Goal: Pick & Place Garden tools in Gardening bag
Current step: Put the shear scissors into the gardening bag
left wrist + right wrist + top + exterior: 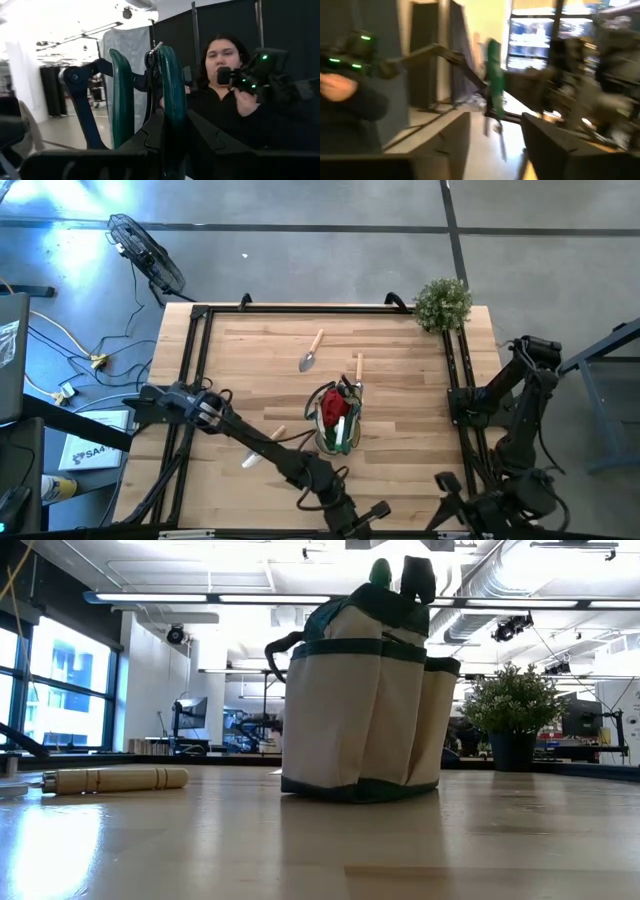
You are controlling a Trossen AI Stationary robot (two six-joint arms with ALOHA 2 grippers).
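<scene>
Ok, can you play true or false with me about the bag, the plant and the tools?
1. The gardening bag stands upright on the table. True.
2. The bushy plant is inside the bag. False: it sits at a corner of the table, apart from the bag.
3. A trowel with a wooden handle lies on the table outside the bag. True.
4. The left gripper is empty. False: its fingers hold a green-handled tool up in the air.
5. Something red shows in the top of the bag. True.
</scene>
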